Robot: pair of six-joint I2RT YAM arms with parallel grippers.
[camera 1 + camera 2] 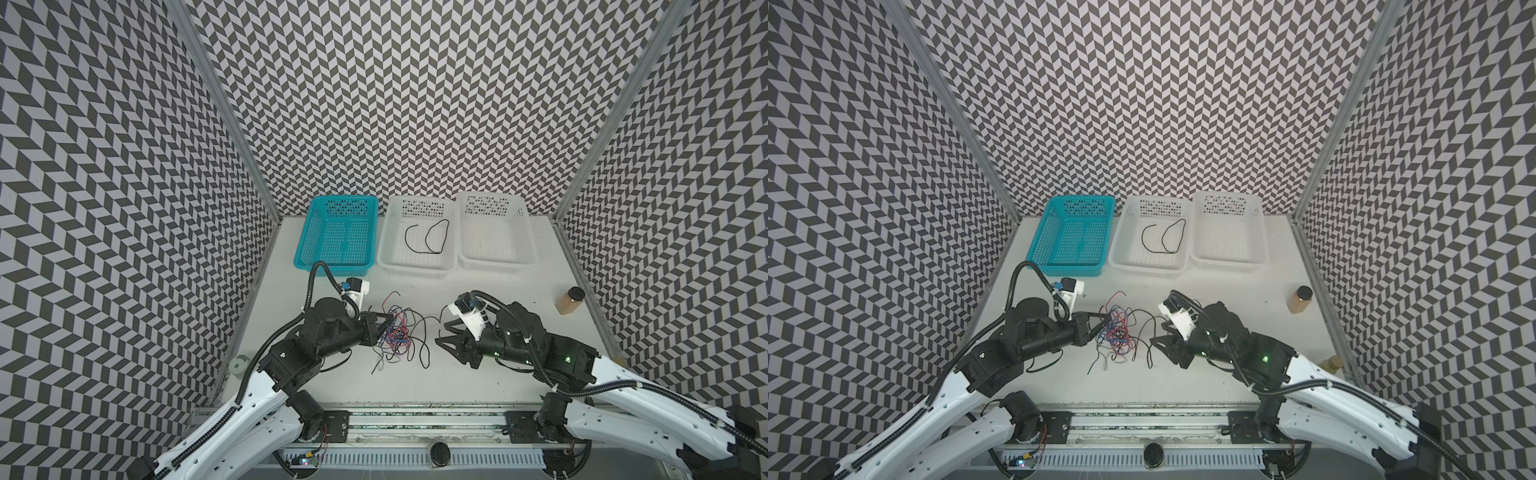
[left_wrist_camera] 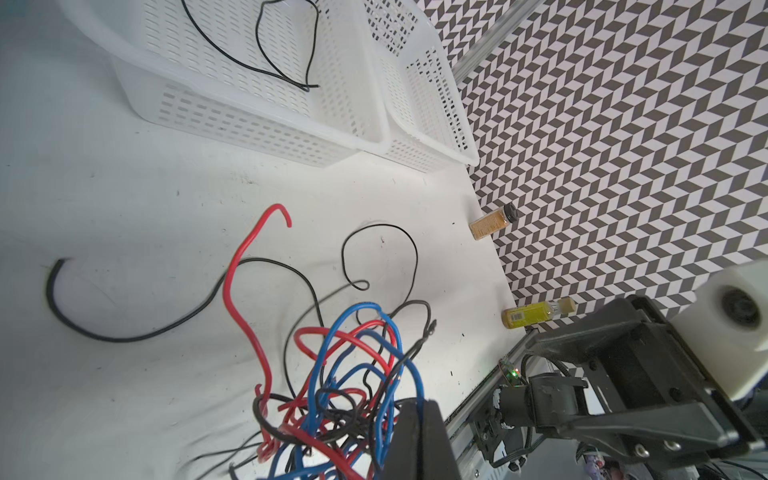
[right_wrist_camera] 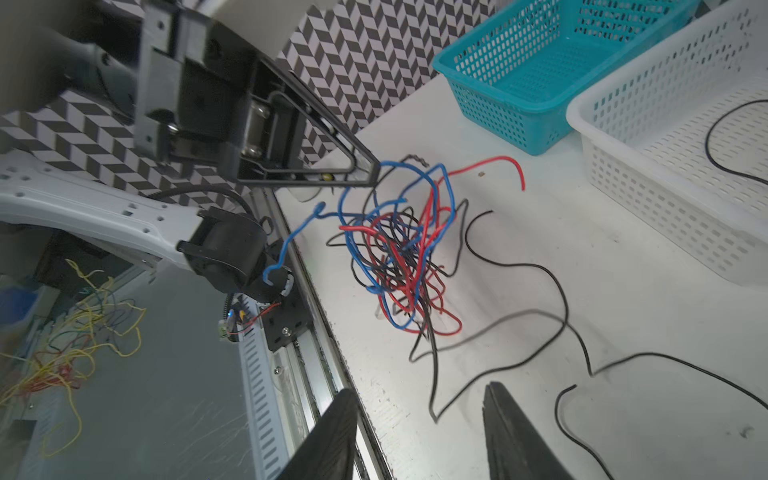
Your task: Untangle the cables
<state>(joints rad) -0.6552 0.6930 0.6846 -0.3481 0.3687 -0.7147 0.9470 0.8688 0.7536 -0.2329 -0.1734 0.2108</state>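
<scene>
"On the white tabletop [image 1: 478,382] between your two arms, what lies there?"

"A loose tangle of thin red, blue and black cables [image 1: 395,332]. It sits roughly midway between my grippers, well in front of the baskets. One red end curls out toward the baskets, and several black ends trail across the table toward my right side."

"What is your left gripper doing?"

"My left gripper [image 1: 388,321] has its jaws pressed together at the left edge of the tangle. In the right wrist view a blue loop comes straight off the tip, and part of the bundle hangs raised above the table. I cannot tell exactly which strands are pinched."

"And the right?"

"My right gripper [image 3: 419,436] stands with its jaws partly apart, gripping nothing. A black end lies on the table just ahead of the gap."

"What is at the back?"

"Three perforated plastic baskets stand in a row by the back wall. There is a teal basket [image 1: 307,232] on the left, a middle white basket [image 1: 384,245] and a right white basket [image 1: 528,237]. A single black cable [image 1: 428,237] lies curled in the middle one. A small jar of tan powder with a black lid [image 1: 570,301] stands near the table's right edge."
</scene>
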